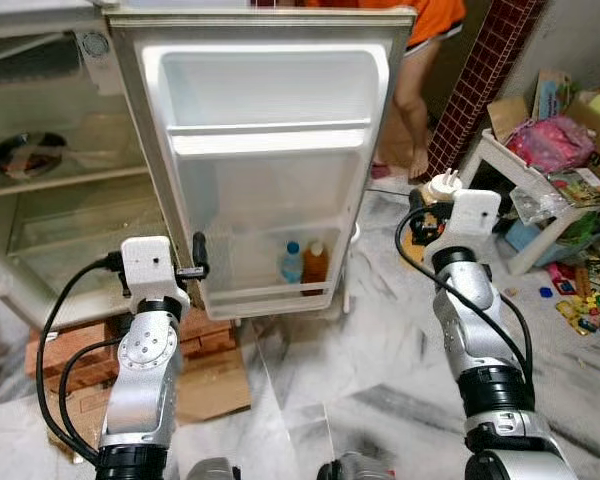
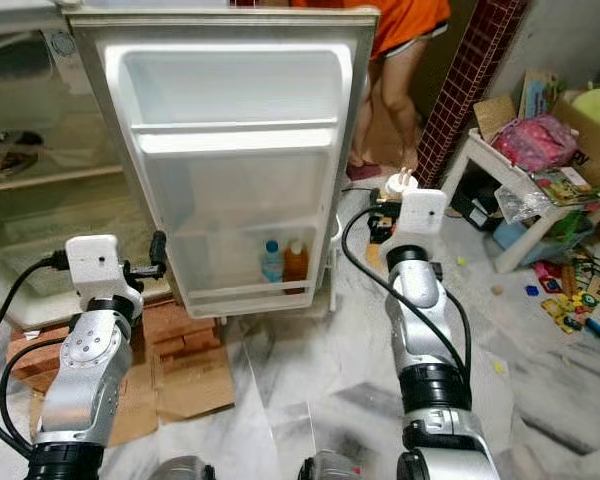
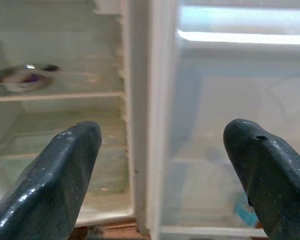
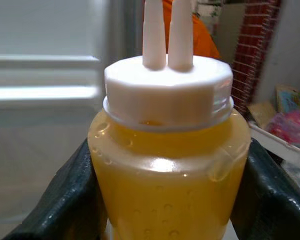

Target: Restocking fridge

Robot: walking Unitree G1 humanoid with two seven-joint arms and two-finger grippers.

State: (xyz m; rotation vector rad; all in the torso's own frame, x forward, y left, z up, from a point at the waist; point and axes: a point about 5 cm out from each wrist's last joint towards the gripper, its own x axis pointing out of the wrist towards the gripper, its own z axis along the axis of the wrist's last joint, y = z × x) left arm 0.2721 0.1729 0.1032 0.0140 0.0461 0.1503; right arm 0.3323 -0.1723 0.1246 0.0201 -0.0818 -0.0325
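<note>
Between the two black fingers of the right gripper sits a yellow squeeze bottle with a white two-spout cap, pinched upright at about 2 o'clock in the head views, right of the open fridge door. In the door's bottom shelf stand a blue-capped bottle and an orange bottle, side by side. At 8 o'clock, the left gripper hangs spread wide by the door's hinge edge. A person's legs stand behind the door.

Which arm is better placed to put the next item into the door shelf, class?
Right. The right gripper is shut on the yellow bottle, raised beside the open fridge door. The left gripper is open with nothing between its jaws, at the door's hinge edge.
</note>
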